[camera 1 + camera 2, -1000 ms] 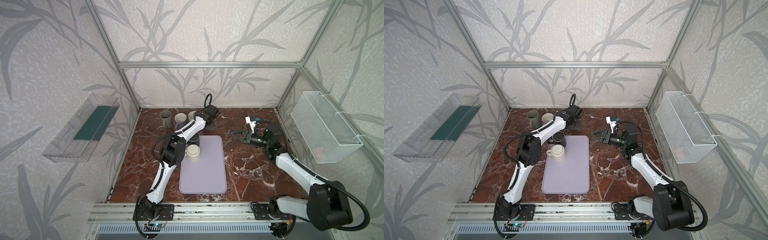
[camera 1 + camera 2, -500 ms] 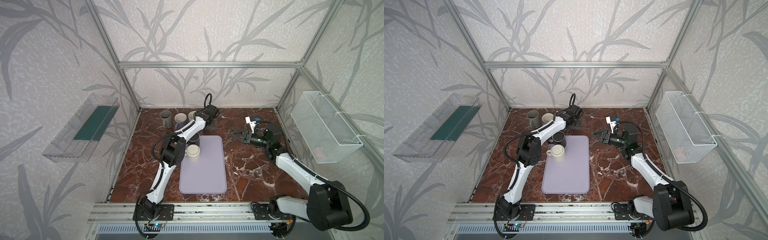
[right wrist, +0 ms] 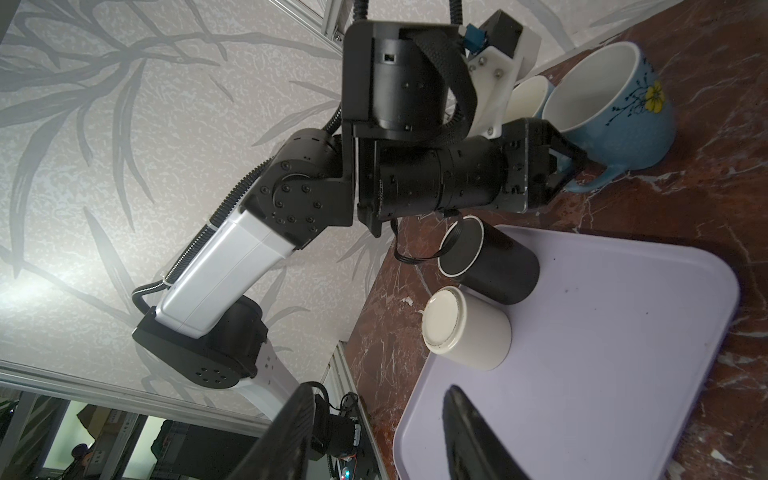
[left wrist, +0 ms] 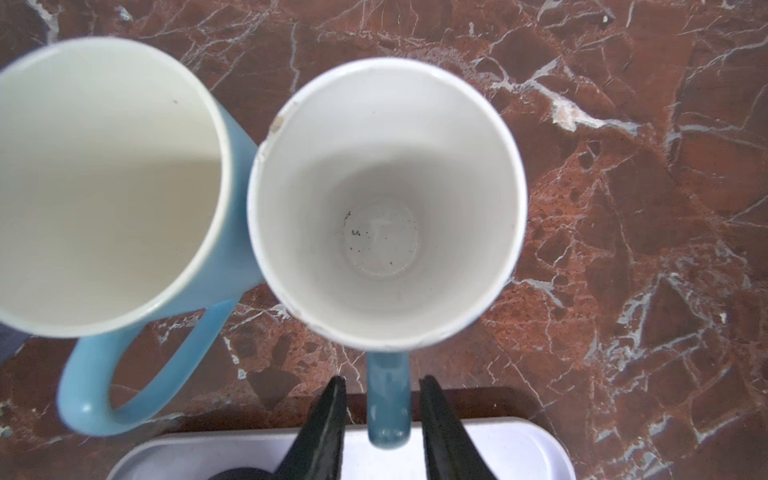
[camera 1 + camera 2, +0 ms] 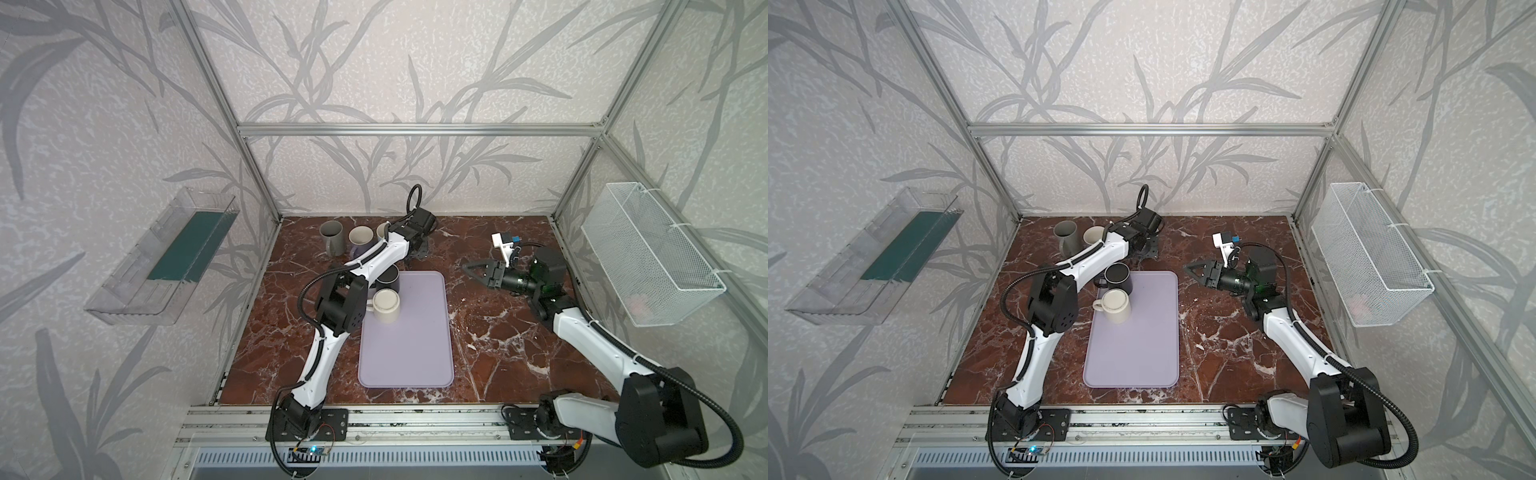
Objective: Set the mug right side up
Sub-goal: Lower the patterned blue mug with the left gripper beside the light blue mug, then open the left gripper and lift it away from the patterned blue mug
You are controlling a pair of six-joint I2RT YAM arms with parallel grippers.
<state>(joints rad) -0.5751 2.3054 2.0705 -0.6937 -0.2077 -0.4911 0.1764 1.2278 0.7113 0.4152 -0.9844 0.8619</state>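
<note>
Across the marble surface (image 5: 498, 340), past the lilac tray (image 5: 407, 357), your left arm (image 5: 374, 255) reaches to the upper middle of both top views. There the blue flowered mug (image 3: 615, 124) stands mouth up, just beside a second blue mug (image 4: 124, 166). The left claw (image 4: 383, 380) straddles its handle, jaws narrowly parted with a gap on each side, so this looks like the release. Next, draw that claw straight back off the handle without nudging either mug. The right claw (image 5: 473, 269) hangs part open and empty, right of the tray.

Your count:
- one tray
- two arms
- six mugs: four upright at the back, including the grey mug (image 5: 332, 245), and two on the tray, the black mug (image 5: 390, 281) and the upside-down cream mug (image 5: 386, 306)
</note>
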